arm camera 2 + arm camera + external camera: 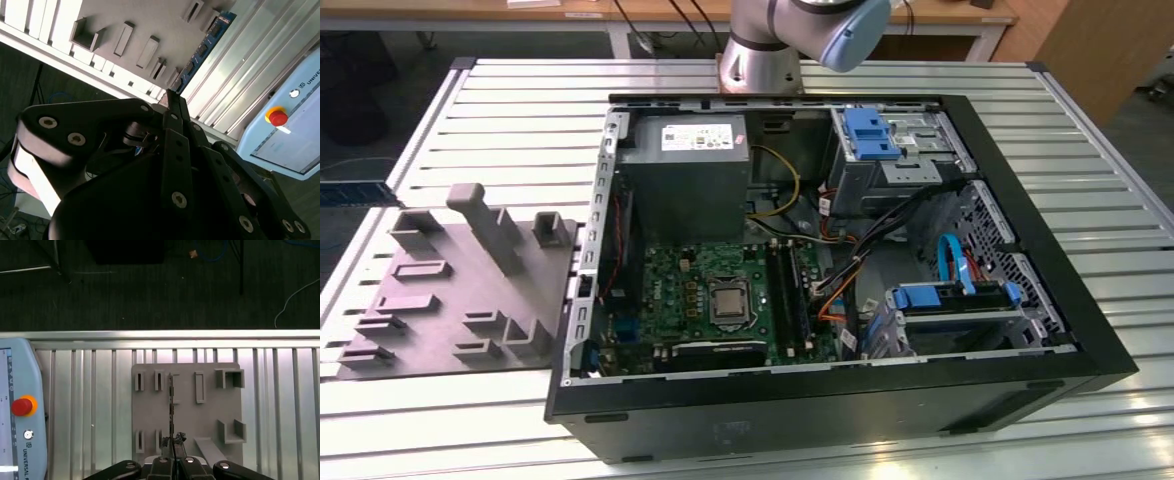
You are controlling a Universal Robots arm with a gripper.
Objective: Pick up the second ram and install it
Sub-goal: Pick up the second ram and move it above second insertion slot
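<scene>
The claw [171,99] is clenched down to a sliver, its flat black metal tips pinched on the near end of the second ram [202,52]. This is a slim, stiff blue board studded with small dark chips. Its broad face shows in the second wrist view, while in the first wrist view the second ram [171,405] is a thin dark line seen edge-on. Its long axis lies level, crosswise to the claw's downward-pointing fingers, above the tray [150,415], a matte grey moulded slab with rectangular slots and boxy brackets. The far end hangs above the slots, not in one. The tray lies on the desk [90,405], made of ribbed, shiny aluminium slats.
</scene>
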